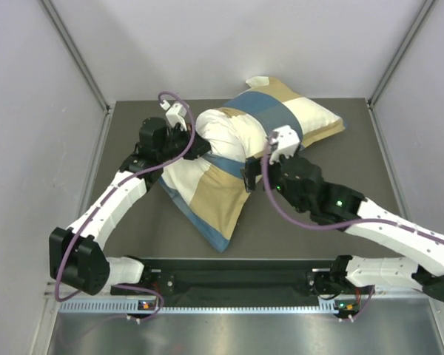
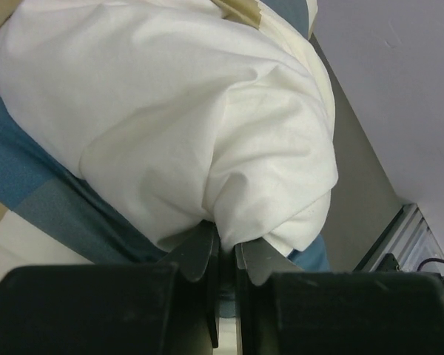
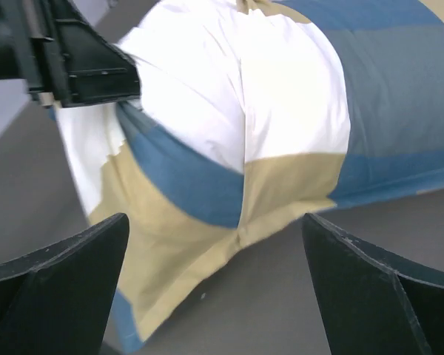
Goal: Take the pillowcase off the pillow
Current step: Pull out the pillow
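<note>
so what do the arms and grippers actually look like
Left arm and right arm: white shell links, black joints, a purple cable looping along each. Left gripper and right gripper have black, flat, tapering fingers below white wrist housings. A small green light glows on the right arm.

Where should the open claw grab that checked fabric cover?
Probably the gathered part of the checked blue, tan and cream fabric pillowcase, right beside the left gripper's fingers: it is bunched narrow there, while the stuffed part bulges too wide.
</note>
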